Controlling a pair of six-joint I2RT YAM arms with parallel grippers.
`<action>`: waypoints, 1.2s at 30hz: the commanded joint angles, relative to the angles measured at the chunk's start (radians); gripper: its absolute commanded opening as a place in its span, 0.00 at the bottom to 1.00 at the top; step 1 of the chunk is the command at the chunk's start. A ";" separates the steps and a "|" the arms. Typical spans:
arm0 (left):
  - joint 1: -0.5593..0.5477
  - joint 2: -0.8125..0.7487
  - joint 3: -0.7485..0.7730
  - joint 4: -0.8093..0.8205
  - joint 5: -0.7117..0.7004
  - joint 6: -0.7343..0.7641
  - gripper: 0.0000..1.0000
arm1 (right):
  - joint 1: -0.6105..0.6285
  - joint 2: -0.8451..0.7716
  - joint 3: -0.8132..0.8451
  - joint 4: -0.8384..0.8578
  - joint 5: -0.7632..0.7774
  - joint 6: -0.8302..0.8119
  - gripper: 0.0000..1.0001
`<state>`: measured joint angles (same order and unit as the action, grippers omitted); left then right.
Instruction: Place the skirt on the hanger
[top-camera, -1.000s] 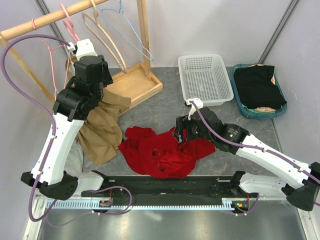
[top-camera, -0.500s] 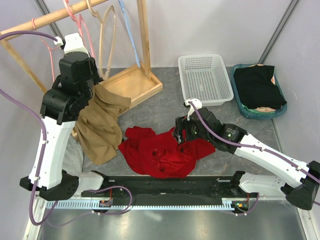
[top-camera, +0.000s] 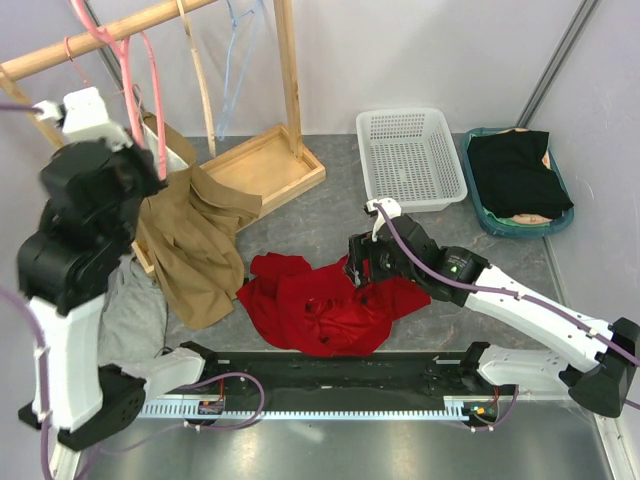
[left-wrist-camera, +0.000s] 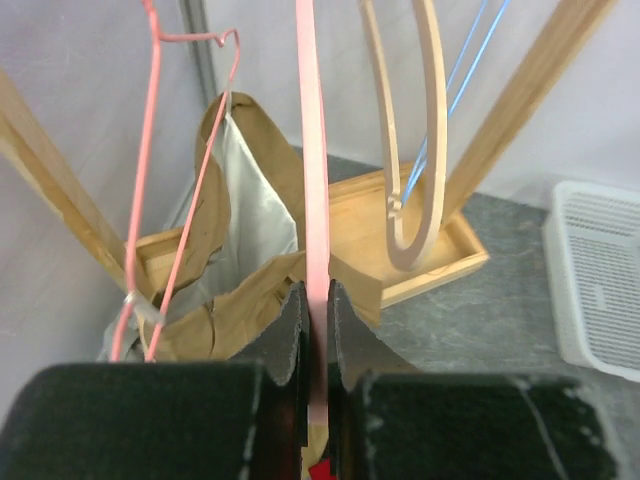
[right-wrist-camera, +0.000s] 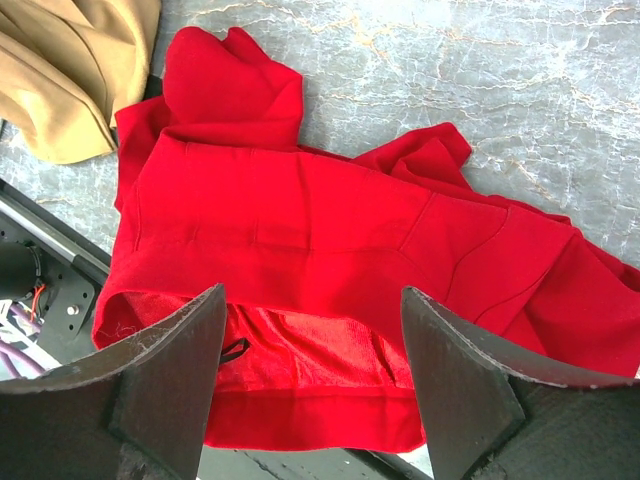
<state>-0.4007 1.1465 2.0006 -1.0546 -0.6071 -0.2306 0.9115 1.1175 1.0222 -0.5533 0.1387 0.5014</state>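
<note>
The red skirt (top-camera: 325, 305) lies crumpled on the table front centre; the right wrist view shows it (right-wrist-camera: 320, 250) with its waist opening near the jaws. My right gripper (top-camera: 362, 277) is open well above the skirt's right part, its fingers (right-wrist-camera: 170, 375) wide apart over the waistband. My left gripper (top-camera: 148, 165) is raised at the far left and shut on a pink hanger (left-wrist-camera: 312, 170), which runs up to the wooden rail (top-camera: 100, 38). The pink hanger also shows in the top view (top-camera: 152, 85).
A tan garment (top-camera: 195, 245) drapes over the rack's wooden base (top-camera: 265, 165). Other hangers, a wooden one (left-wrist-camera: 420, 130), a blue one (top-camera: 232, 50) and a pink wire one (left-wrist-camera: 175, 180), hang on the rail. A white basket (top-camera: 410, 155) and a teal bin with black cloth (top-camera: 518, 180) stand at the back right.
My left arm has swung left and up, carrying the pink hanger along the rail; the other hangers have swung edge-on. My right gripper has stayed open over the red skirt.
</note>
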 joint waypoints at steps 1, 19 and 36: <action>0.003 -0.115 0.016 -0.005 0.090 0.040 0.02 | -0.002 0.011 0.015 0.026 0.016 0.011 0.77; 0.003 -0.254 0.101 -0.137 0.674 0.063 0.02 | -0.003 -0.007 0.075 -0.033 0.035 -0.037 0.83; 0.003 -0.263 -0.169 -0.003 1.127 0.149 0.02 | -0.003 -0.171 0.410 -0.134 -0.360 -0.368 0.86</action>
<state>-0.3988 0.8658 1.9400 -1.1835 0.2939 -0.1574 0.9081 1.0229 1.2655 -0.6987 0.0525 0.3138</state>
